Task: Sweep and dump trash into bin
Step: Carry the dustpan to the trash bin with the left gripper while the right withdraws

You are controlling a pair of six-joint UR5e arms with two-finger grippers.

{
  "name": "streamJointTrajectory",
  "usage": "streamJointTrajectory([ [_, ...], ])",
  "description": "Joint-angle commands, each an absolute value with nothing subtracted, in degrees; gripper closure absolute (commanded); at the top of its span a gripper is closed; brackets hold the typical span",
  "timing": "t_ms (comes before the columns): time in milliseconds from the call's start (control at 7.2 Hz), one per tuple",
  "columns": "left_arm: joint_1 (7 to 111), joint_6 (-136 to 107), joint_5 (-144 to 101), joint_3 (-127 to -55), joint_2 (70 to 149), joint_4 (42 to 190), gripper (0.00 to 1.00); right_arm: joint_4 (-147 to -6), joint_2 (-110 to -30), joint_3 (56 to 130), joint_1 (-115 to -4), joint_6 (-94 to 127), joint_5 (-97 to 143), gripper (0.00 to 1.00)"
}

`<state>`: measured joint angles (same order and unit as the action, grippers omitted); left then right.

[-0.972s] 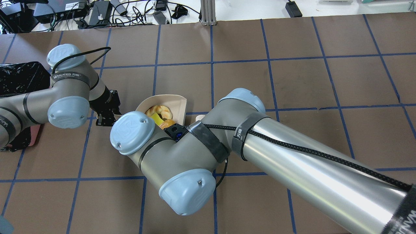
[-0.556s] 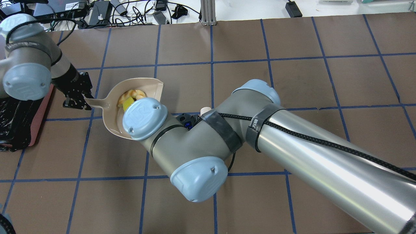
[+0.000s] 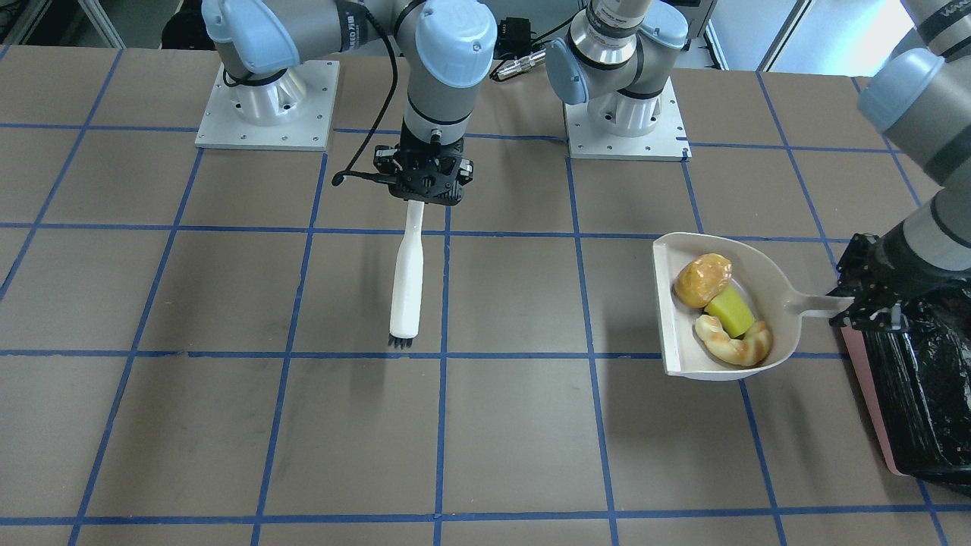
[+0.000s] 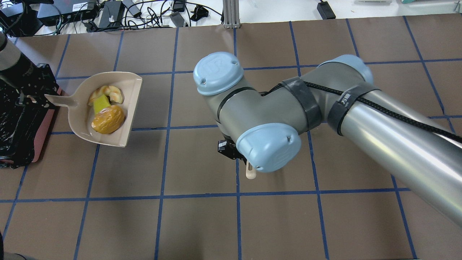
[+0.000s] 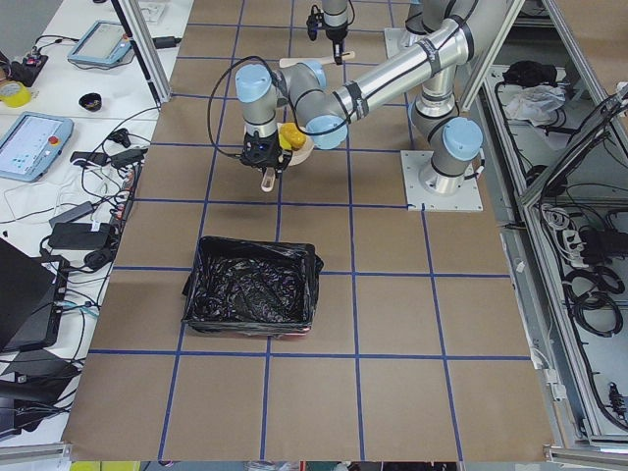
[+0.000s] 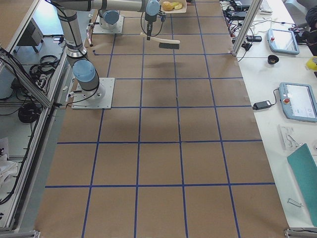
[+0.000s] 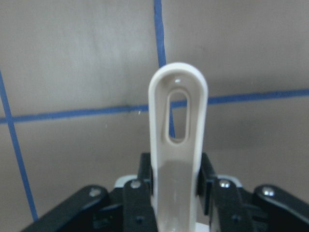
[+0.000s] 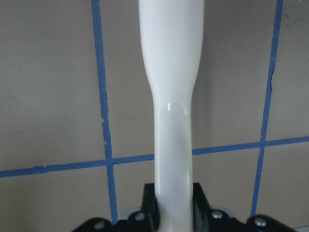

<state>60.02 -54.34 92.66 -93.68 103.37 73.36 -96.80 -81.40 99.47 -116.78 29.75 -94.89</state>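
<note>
Overhead exterior – where's the trash [image 4: 108, 122] vs. the bin [image 4: 42, 137]?
– All 3 pcs lie in the pan [image 4: 133, 97], just beside the bin, not over it. L gripper [image 3: 853, 303] clamps the handle [image 7: 176, 121] at the bin's edge; pan's long axis points away from the bin.
– R side?
– R gripper [image 3: 425, 193] grips the brush [image 3: 407, 280], well apart from the bin. L arm's nearer; I'd say the pan must swing over the bin, then tip.

Smooth, faintly glossy cream plastic on dustpan [image 3: 774, 292] and brush [image 3: 407, 280] handle. Inside the dustpan: shiny glazed croissant-like piece [image 3: 734, 343], shiny lumpy potato-like piece [image 3: 703, 279], matt sponge wedge [image 3: 730, 311]. Just beside the dustpan, crinkled glossy black plastic lining the bin [image 3: 922, 402]; beneath, matt brown table [image 3: 190, 303].
</note>
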Motion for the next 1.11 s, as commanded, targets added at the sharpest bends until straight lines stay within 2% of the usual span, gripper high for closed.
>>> streamJointTrajectory([
  [0, 51.4, -44.9, 92.6, -90.8, 104.5, 75.6, 1.0, -97.0, -83.4, 99.3, -107.5, 20.5, -94.6, 1.0],
  [278, 47.7, -41.3, 92.7, -82.9, 107.6, 82.5, 1.0, -96.9, -85.7, 99.3, -97.2, 11.4, -95.2, 1.0],
  [556, 45.6, -41.2, 92.8, -72.6, 114.0, 86.9, 1.0, -96.6, -86.0, 99.4, -85.5, -0.6, -95.6, 1.0],
  [972, 44.9, -42.3, 95.1, -57.5, 124.6, 89.6, 1.0, -100.5, -83.3, 99.6, -76.5, -11.1, -95.5, 1.0],
])
